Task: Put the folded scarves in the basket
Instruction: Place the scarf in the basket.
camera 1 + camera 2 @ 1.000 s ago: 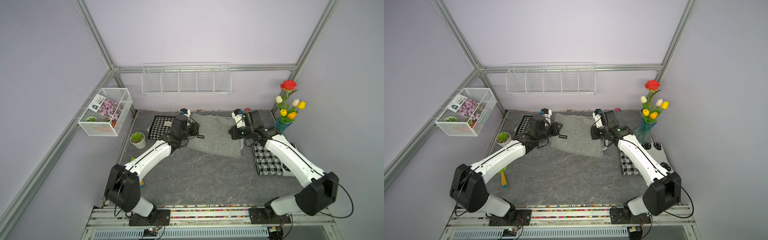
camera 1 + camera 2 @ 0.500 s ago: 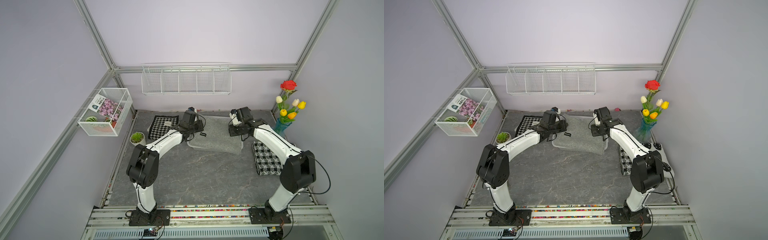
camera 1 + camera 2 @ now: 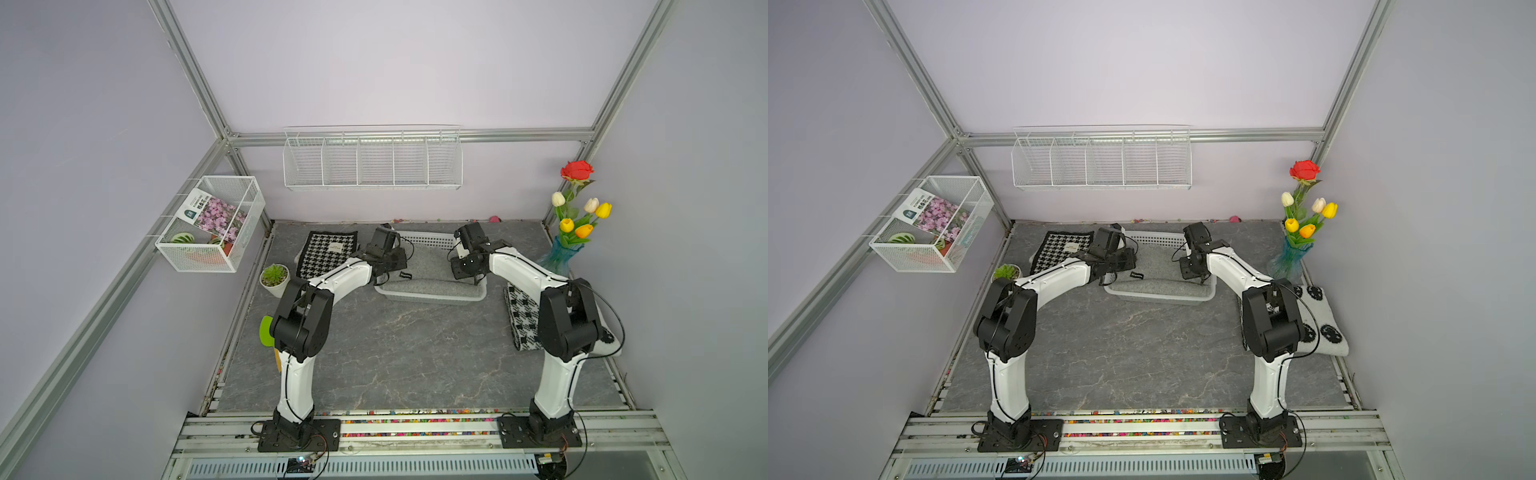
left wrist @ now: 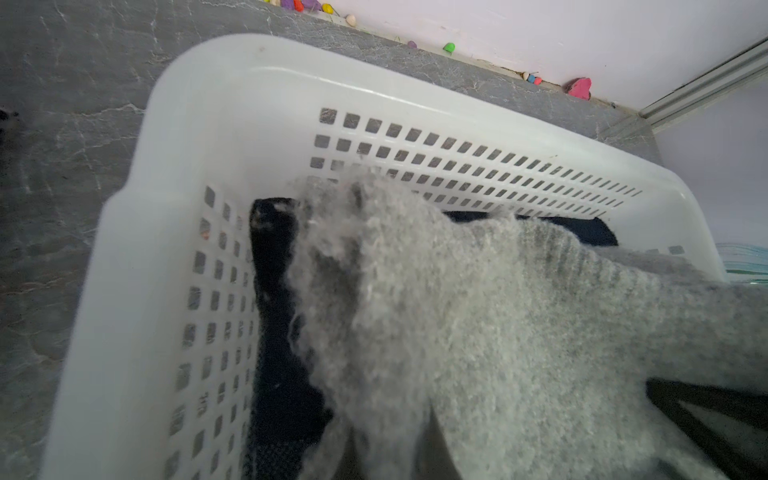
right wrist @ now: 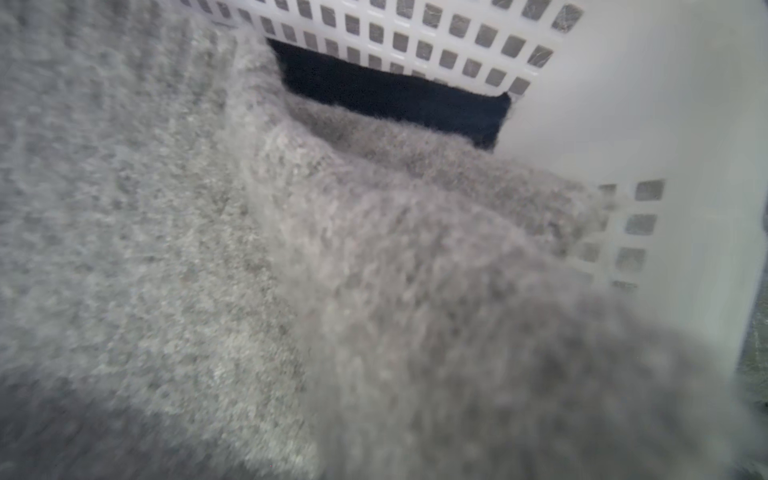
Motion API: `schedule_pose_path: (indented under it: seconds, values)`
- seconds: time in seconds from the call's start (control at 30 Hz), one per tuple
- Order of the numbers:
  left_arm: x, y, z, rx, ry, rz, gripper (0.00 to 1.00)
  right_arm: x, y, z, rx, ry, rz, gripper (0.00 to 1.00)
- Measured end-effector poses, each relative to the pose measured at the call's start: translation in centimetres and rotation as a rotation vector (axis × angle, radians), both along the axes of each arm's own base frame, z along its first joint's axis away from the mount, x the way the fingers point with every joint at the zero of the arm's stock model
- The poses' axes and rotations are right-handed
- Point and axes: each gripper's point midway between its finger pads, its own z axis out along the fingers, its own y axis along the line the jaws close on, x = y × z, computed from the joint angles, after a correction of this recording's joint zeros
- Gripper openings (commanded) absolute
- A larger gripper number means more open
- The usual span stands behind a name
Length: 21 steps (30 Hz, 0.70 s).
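Observation:
The grey folded scarf (image 3: 428, 266) (image 3: 1158, 266) lies in the low white basket (image 3: 430, 296) (image 3: 1158, 298) at the back of the table. My left gripper (image 3: 395, 268) (image 3: 1121, 266) is at the scarf's left end and my right gripper (image 3: 467, 272) (image 3: 1192, 272) at its right end, both low over the basket. In each wrist view the scarf (image 4: 498, 332) (image 5: 291, 270) rises in a bunch toward the shut jaws and hides the fingers. The basket's perforated wall (image 4: 415, 141) (image 5: 457, 45) stands close behind. A dark layer (image 4: 278, 291) shows under the scarf.
A houndstooth cloth (image 3: 328, 253) and a small potted plant (image 3: 274, 276) lie left of the basket. A black-and-white cloth (image 3: 523, 316) and a flower vase (image 3: 561, 253) are at the right. A wire rack (image 3: 372, 160) and wire box (image 3: 212, 224) hang on the walls.
Both arms settled the scarf down into the basket, which it hid before and which now shows round it.

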Motion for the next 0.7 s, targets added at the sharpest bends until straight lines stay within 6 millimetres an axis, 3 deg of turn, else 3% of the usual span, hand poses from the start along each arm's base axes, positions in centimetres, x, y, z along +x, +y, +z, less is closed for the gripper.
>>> schedule_pose_path:
  seconds: [0.2,0.3,0.5,0.6,0.7]
  values:
    - [0.4,0.6,0.0,0.019,-0.014,0.010,0.00,1.1,0.0,0.6,-0.003,-0.053,-0.011,0.00]
    - [0.8,0.8,0.2,0.020,-0.018,0.013,0.06,1.7,0.0,0.8,-0.003,-0.079,-0.016,0.03]
    - [1.4,0.5,0.4,0.020,-0.022,0.012,0.16,2.3,-0.2,-0.4,-0.027,-0.081,-0.024,0.29]
    - [1.4,0.6,0.4,0.022,-0.022,0.015,0.23,2.5,-0.4,-0.7,-0.042,-0.084,-0.030,0.48]
    - [1.4,0.9,0.3,0.032,-0.018,0.023,0.31,2.8,-0.6,-0.4,-0.049,-0.099,-0.034,0.57]
